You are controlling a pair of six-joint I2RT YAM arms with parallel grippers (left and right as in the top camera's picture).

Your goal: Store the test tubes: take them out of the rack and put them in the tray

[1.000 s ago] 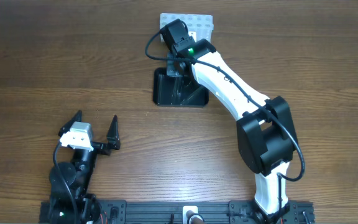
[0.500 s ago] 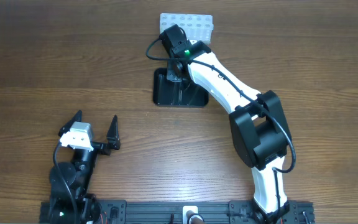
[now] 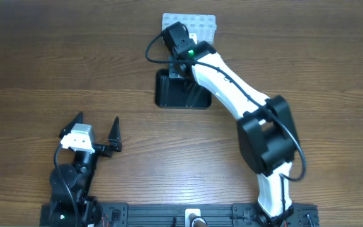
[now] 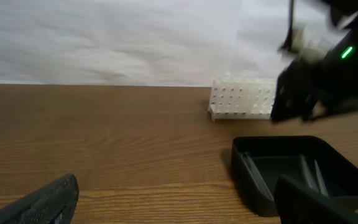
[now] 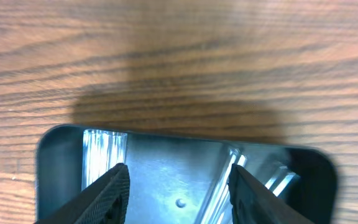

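The white test tube rack (image 3: pixel 200 24) stands at the far middle of the table, and the left wrist view shows the rack (image 4: pixel 241 99) with no tubes sticking up. Just in front of it sits the black tray (image 3: pixel 164 96). My right gripper (image 5: pixel 179 193) hangs open over the tray (image 5: pixel 55 162) with nothing between its fingers. Several clear test tubes (image 5: pixel 103 152) lie inside the tray, some (image 5: pixel 219 183) slanted across its floor. My left gripper (image 3: pixel 96 123) stands open and empty near the front left, far from the tray (image 4: pixel 253 180).
The right arm (image 3: pixel 232 88) stretches diagonally from its base at the front right across to the tray. Bare wooden table (image 3: pixel 55 63) lies to the left and right of the rack and tray. A white wall rises behind the table's far edge.
The right arm's wrist swung a little to the left over the tray, then eased back slightly. The left arm has not moved.
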